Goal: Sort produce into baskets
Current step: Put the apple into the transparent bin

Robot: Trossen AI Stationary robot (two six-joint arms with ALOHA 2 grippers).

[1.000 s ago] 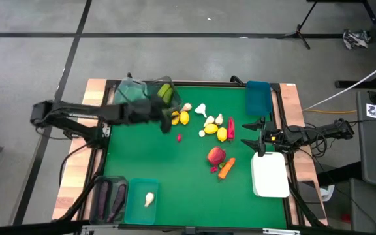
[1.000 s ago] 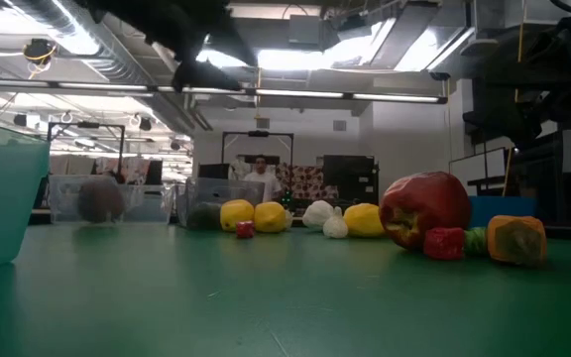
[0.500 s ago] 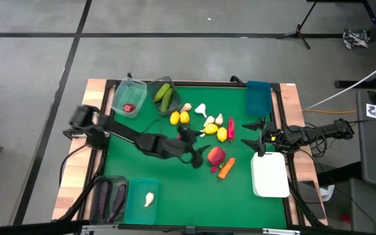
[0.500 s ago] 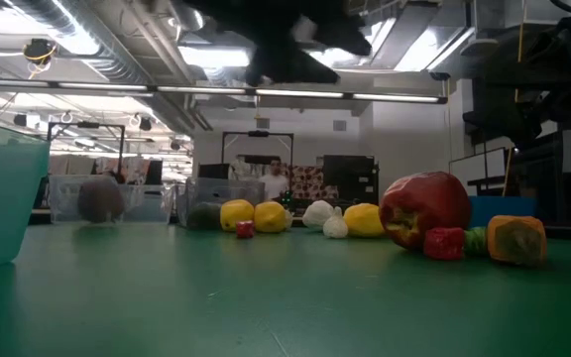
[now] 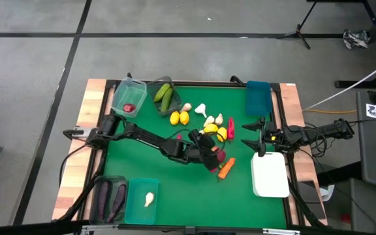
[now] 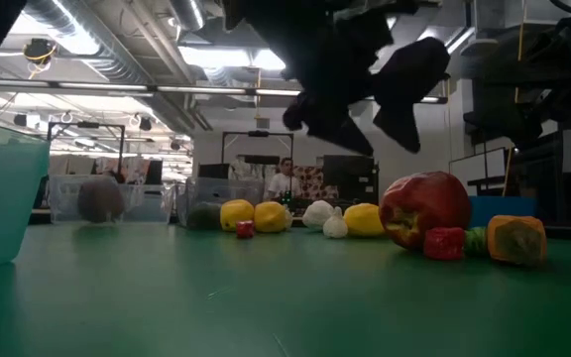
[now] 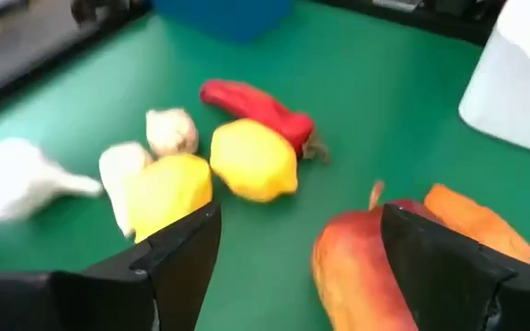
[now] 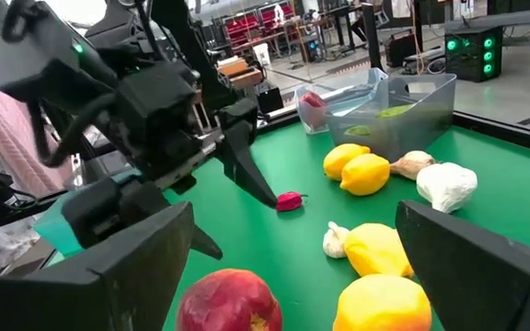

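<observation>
My left gripper (image 5: 211, 153) hangs open a little above the green table's middle, with nothing between its fingers. In the left wrist view a big red apple (image 7: 357, 271) lies on the table just ahead of its right finger, touching neither. An orange carrot (image 7: 472, 230) lies beside the apple. Two lemons (image 7: 251, 161), garlic bulbs (image 7: 171, 131) and a red pepper (image 7: 256, 106) lie farther on. In the low view the left gripper (image 6: 365, 124) hangs well clear of the table. My right gripper (image 5: 252, 137) waits open at the table's right edge.
A clear tub (image 5: 128, 98) with a red fruit and a smoky tub (image 5: 165, 94) of cucumbers stand far left. A blue tub (image 5: 258, 96) stands far right and a white tray (image 5: 269, 173) near right. A grey tub (image 5: 108, 199) of eggplants and a teal tub (image 5: 142, 199) with garlic stand near left.
My left gripper has swung from over the far-left tubs toward the table's right and near edges and come down. It now hangs over the red apple, still open. The produce on the table has not moved.
</observation>
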